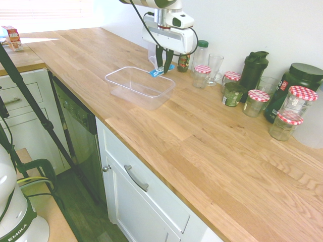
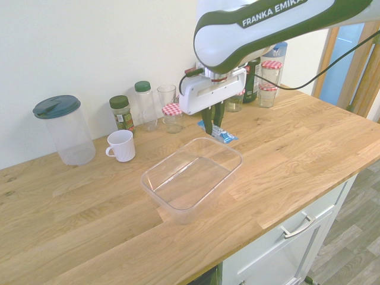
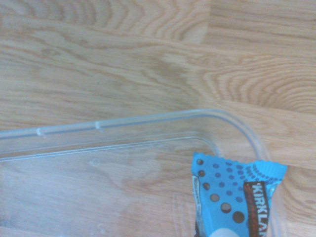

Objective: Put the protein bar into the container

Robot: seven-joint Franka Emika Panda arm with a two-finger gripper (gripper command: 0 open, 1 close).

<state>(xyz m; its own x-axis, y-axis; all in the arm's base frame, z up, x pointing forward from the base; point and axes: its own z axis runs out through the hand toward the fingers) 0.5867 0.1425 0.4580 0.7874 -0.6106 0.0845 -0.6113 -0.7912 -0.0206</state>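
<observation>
The clear plastic container (image 1: 132, 86) stands lidless on the wooden counter, with nothing lying inside it. My gripper (image 1: 164, 64) hangs just over its far corner, shut on the protein bar (image 1: 161, 71), a blue wrapper that sticks out below the fingers. In the second exterior view the protein bar (image 2: 219, 134) slants beside the container (image 2: 193, 181) at the rim's back corner, under the gripper (image 2: 212, 123). The wrist view shows the protein bar (image 3: 237, 197) overlapping the rounded corner of the container (image 3: 148, 118).
Behind the container stand jars with red-checked lids (image 1: 202, 75), a drinking glass (image 1: 214, 67), a spice bottle (image 2: 122, 113) and a dark shaker (image 1: 253, 70). A white mug (image 2: 122, 145) and a tall clear canister (image 2: 64, 129) stand along the wall. The counter's front edge (image 1: 151, 169) runs nearby.
</observation>
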